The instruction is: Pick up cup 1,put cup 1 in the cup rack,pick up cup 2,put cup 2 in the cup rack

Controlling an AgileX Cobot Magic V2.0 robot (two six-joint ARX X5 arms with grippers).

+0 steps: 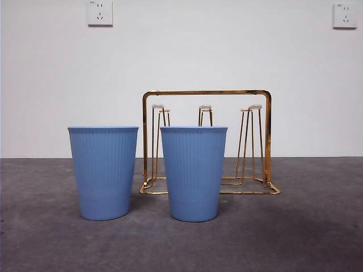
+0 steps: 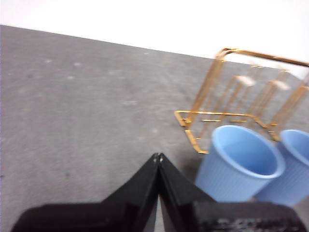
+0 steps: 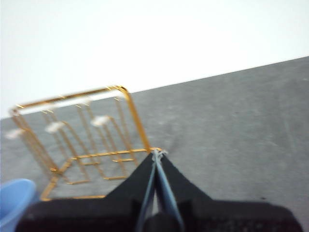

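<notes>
Two blue ribbed cups stand upright on the grey table (image 1: 317,238), side by side and close together but not touching. The left cup (image 1: 104,173) sits just left of the cup rack's frame in the front view; the right cup (image 1: 193,174) stands directly in front of the rack and hides part of its base. Both cups are open end up and appear empty in the left wrist view, though only part of the farther one shows there.

The cup rack (image 1: 206,92) is gold wire, with a rectangular base flat on the table, a tall arched frame and narrow looped pegs with whitish tips. It stands behind the cups. No peg carries a cup.

The left gripper (image 2: 158,155) hangs above bare table, near the cups but apart from them, its two black jaws pressed together at the tips and holding nothing. The right gripper (image 3: 158,153) hangs above the table well away from the rack, its jaws likewise closed tip to tip with nothing between them.

Neither arm shows in the front view. Two white wall sockets (image 1: 100,12) sit high on the pale wall.
</notes>
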